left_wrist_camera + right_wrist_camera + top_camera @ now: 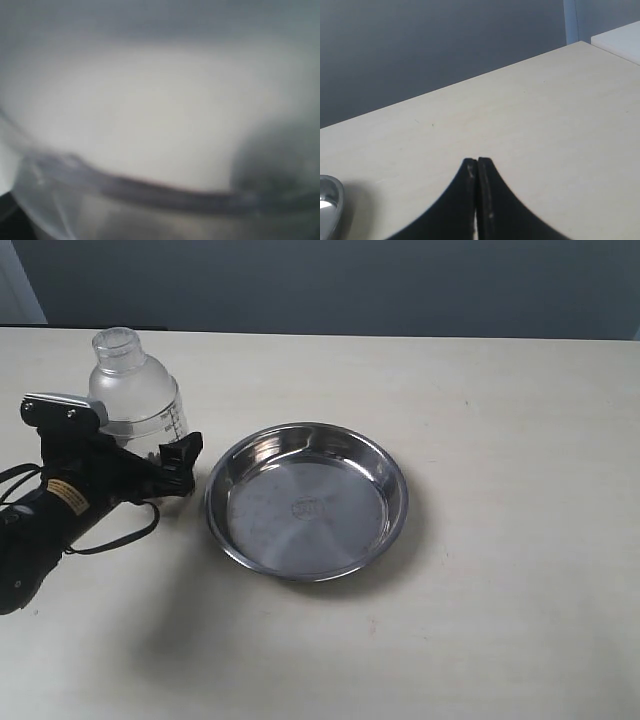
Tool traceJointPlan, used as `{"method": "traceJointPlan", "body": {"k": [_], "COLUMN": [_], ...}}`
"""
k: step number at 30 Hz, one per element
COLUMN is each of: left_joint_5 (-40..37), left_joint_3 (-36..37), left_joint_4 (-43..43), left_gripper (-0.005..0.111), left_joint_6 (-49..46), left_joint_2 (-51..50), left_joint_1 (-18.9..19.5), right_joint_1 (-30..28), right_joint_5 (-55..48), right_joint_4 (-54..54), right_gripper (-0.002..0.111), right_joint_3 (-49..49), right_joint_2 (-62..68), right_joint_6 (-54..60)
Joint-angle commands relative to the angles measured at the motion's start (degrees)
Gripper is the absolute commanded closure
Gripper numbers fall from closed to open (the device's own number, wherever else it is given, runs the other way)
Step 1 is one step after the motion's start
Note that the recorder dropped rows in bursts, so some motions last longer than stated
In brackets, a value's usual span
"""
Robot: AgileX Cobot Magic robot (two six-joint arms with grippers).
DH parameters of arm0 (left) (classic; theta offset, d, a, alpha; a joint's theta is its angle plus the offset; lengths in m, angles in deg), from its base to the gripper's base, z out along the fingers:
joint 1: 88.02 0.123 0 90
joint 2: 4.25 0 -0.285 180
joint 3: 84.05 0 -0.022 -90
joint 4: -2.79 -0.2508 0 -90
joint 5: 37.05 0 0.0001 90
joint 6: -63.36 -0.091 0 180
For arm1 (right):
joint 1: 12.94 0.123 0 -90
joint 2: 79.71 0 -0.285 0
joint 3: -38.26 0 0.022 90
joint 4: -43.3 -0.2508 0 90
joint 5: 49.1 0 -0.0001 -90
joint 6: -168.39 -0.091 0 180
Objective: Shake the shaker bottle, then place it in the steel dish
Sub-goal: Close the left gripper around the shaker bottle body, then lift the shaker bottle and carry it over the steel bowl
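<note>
The shaker bottle (133, 390) stands upright at the left of the table, clear with a frosted dome, a round cap and black measuring marks. My left gripper (147, 447) is shut on its lower body. One black finger (184, 453) shows on the side towards the steel dish (306, 500); the other is hidden. In the left wrist view the shaker bottle (150, 115) fills the blurred picture and a black finger shows at the bottom left corner. The shiny dish lies empty just right of the bottle, and its rim (327, 200) shows in the right wrist view. My right gripper (477, 161) is shut on nothing, above bare table.
The pale table (500, 420) runs back to a dark grey wall. The left arm's black body and cable (60, 525) lie along the left edge. A white surface (620, 37) shows past the table's corner in the right wrist view.
</note>
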Motion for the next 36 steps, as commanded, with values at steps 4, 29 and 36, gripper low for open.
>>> {"method": "traceJointPlan", "body": {"k": [4, 29, 36], "left_joint_5": [-0.1, -1.4, -1.1], "left_joint_3": [0.9, 5.6, 7.2], "left_joint_4": [-3.5, -6.0, -3.0], "left_gripper": [0.056, 0.097, 0.106], "left_joint_6": [3.9, -1.3, -4.4], "left_joint_2": [0.4, 1.8, 4.7], "left_joint_1": [0.0, 0.0, 0.0], "right_joint_1": [0.1, 0.1, 0.1], "right_joint_5": [0.4, 0.4, 0.4], "right_joint_4": [0.4, 0.4, 0.4], "right_gripper": [0.109, 0.109, 0.109], "right_joint_3": [0.1, 0.1, 0.1], "right_joint_2": [-0.3, -0.3, -0.3], "right_joint_6": [0.2, 0.2, 0.2]}}
